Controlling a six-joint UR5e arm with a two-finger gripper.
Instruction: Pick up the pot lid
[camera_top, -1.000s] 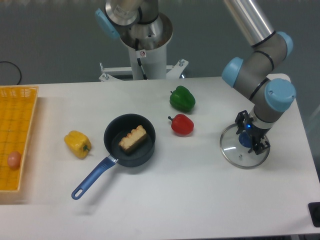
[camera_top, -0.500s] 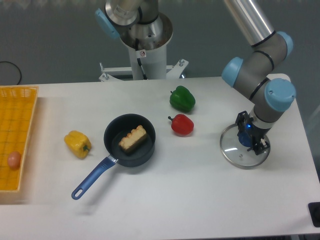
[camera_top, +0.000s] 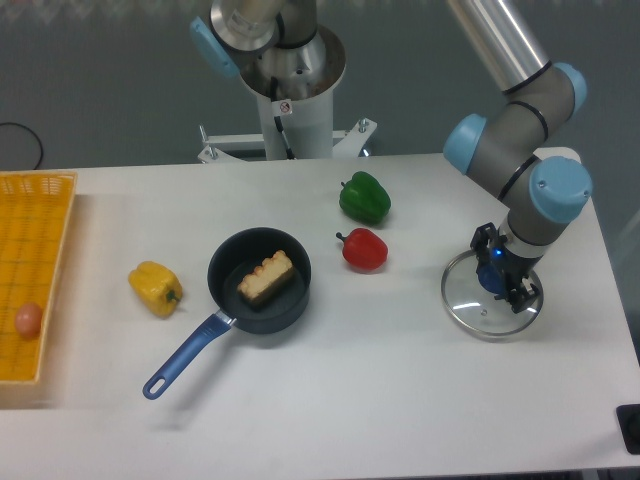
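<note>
While knob (camera_top: 491, 280) shows blue, lid (camera_top: 480, 317) (round), clear

The pot lid (camera_top: 478, 316) looks like smooth, glossy glass; the frying pan (camera_top: 245, 248) looks matt inside, the red pepper (camera_top: 366, 250) and green pepper (camera_top: 365, 199) shiny.

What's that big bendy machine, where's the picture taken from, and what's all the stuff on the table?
That's a robot arm. One fixed camera took the picture, looking down at the table. The arm ends in a gripper, a hand with two fingers. Its fingers are at the blue knob of a pot lid; I can't tell whether they're squeezing it. Also on the table are things that look like a green pepper, a red pepper and a yellow pepper, plus a black pan with something brown inside.
</note>
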